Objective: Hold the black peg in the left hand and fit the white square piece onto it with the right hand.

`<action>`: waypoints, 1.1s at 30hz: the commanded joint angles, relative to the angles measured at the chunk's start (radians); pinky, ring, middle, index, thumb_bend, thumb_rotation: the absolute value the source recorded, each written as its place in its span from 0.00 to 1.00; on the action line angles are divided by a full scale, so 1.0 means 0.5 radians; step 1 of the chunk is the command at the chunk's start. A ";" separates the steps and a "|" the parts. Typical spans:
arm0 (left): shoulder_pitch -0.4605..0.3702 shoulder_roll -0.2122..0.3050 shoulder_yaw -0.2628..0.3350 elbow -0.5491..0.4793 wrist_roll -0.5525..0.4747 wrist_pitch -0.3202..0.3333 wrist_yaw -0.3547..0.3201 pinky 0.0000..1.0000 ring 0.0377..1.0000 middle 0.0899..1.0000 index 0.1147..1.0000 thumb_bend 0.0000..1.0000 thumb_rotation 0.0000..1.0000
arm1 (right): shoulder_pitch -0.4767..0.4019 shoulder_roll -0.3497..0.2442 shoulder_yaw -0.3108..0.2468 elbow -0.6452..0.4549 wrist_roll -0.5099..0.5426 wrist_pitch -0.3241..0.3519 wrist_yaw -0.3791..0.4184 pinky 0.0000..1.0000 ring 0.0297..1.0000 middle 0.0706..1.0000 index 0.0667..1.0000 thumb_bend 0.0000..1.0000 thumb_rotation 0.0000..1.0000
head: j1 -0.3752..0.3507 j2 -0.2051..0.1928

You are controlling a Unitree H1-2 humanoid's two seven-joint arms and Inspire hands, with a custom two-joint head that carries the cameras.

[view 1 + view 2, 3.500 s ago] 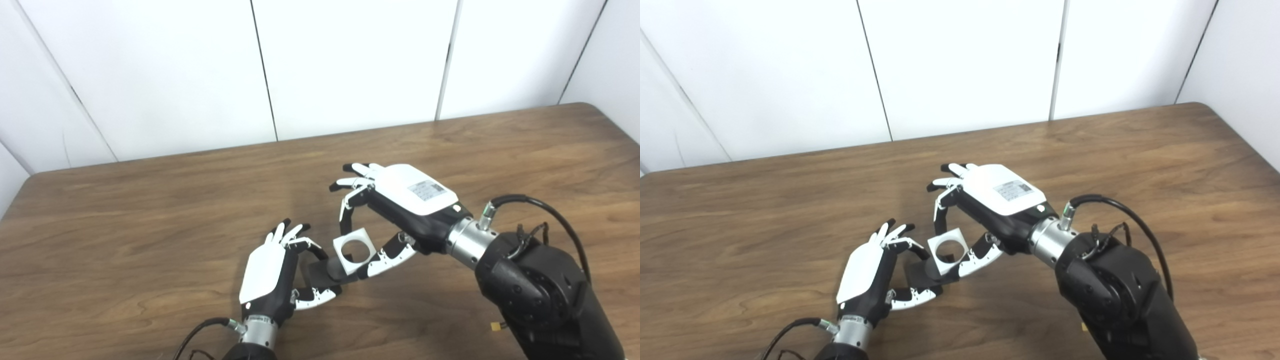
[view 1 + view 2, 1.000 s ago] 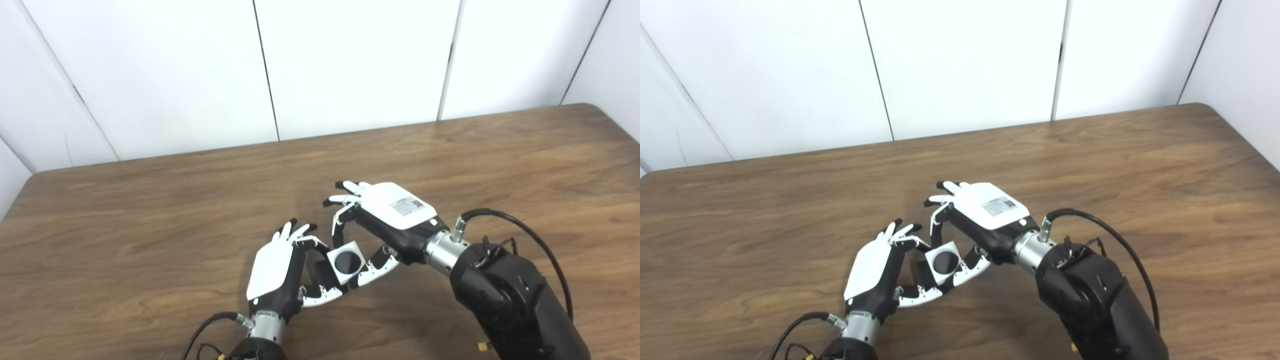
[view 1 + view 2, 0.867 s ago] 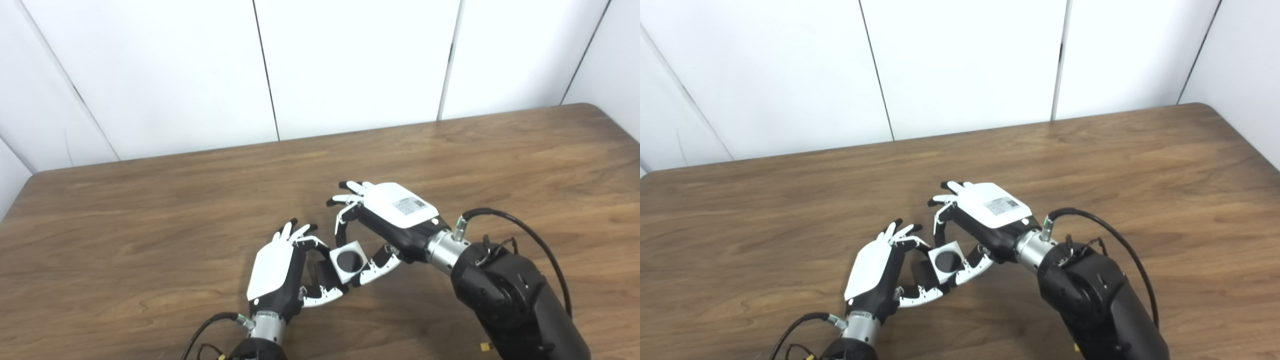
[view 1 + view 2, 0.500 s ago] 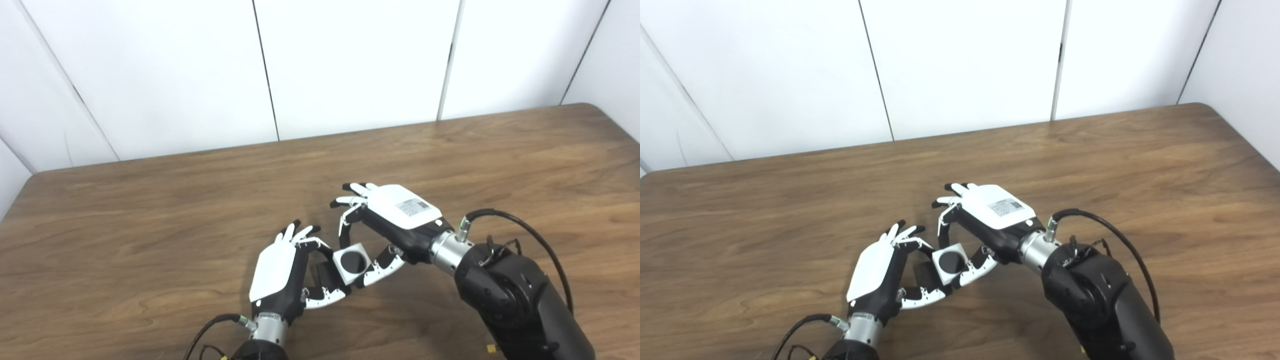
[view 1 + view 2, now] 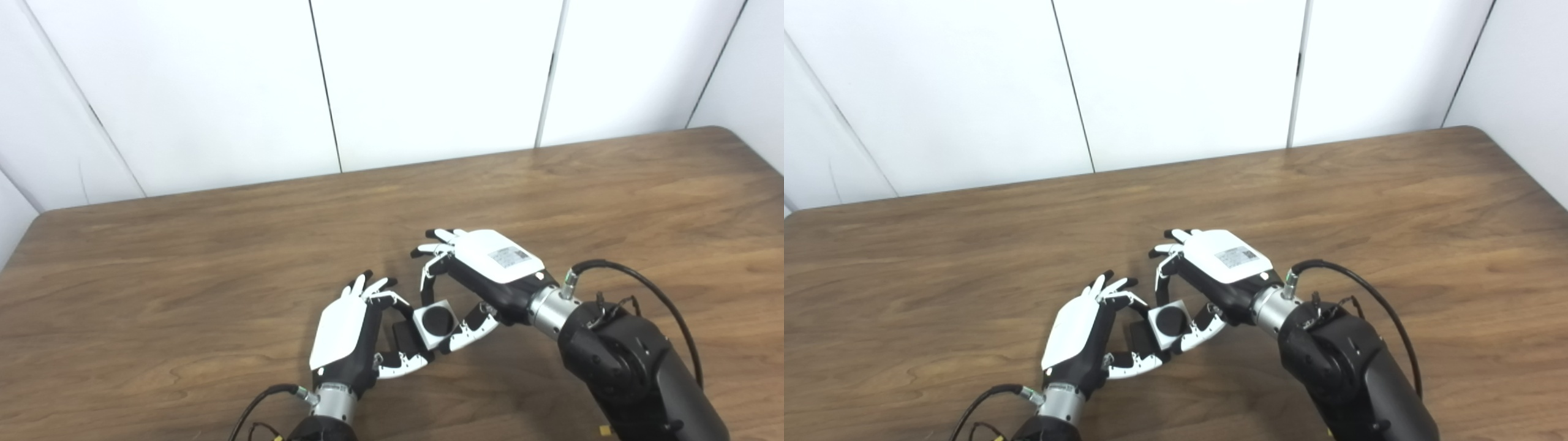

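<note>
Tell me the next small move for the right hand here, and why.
Probably keep pushing the white square piece toward the left hand. Black fills its round hole, so the black peg seems entered; the right hand grips the white piece, and full seating is unclear.

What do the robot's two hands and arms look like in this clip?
Both hands, left hand and right hand, have white back plates over black bodies, with black-and-white fingers. The right hand's plate carries a small printed label. Each has a silver metal wrist. The right forearm is bulky and black, with a black cable looping over it. A thinner black cable runs off the left wrist.
</note>
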 commanded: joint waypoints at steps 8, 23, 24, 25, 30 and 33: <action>-0.017 -0.003 0.020 -0.089 0.010 0.024 -0.051 1.00 0.97 0.85 0.42 0.52 0.08 | -0.035 -0.031 -0.028 0.048 0.002 -0.008 -0.046 0.96 0.98 0.88 0.62 0.93 0.32 | -0.001 0.010; -0.024 -0.009 0.020 -0.097 0.033 0.037 -0.077 0.95 0.95 0.84 0.64 0.81 0.24 | -0.043 -0.042 -0.032 0.041 0.015 0.003 -0.041 0.96 0.98 0.89 0.61 0.94 0.33 | -0.002 0.017; -0.026 -0.011 0.020 -0.098 0.031 0.038 -0.079 0.96 0.95 0.84 0.65 0.83 0.24 | -0.045 -0.041 -0.034 0.041 0.014 0.010 -0.037 0.96 0.98 0.89 0.61 0.94 0.34 | -0.002 0.017; -0.028 -0.011 0.019 -0.096 0.031 0.035 -0.078 0.96 0.95 0.84 0.65 0.84 0.24 | -0.047 -0.041 -0.036 0.041 0.014 0.014 -0.035 0.96 0.98 0.89 0.61 0.94 0.34 | -0.003 0.018; -0.036 -0.007 0.017 -0.085 0.029 0.024 -0.074 0.95 0.94 0.85 0.69 0.89 0.26 | -0.056 -0.040 -0.043 0.049 0.017 0.020 -0.033 0.96 0.98 0.89 0.61 0.95 0.37 | -0.003 0.019; -0.037 -0.011 0.019 -0.085 0.025 0.026 -0.074 0.94 0.94 0.85 0.70 0.91 0.27 | -0.059 -0.040 -0.046 0.056 0.015 0.016 -0.041 0.95 0.98 0.88 0.60 0.95 0.38 | -0.001 0.015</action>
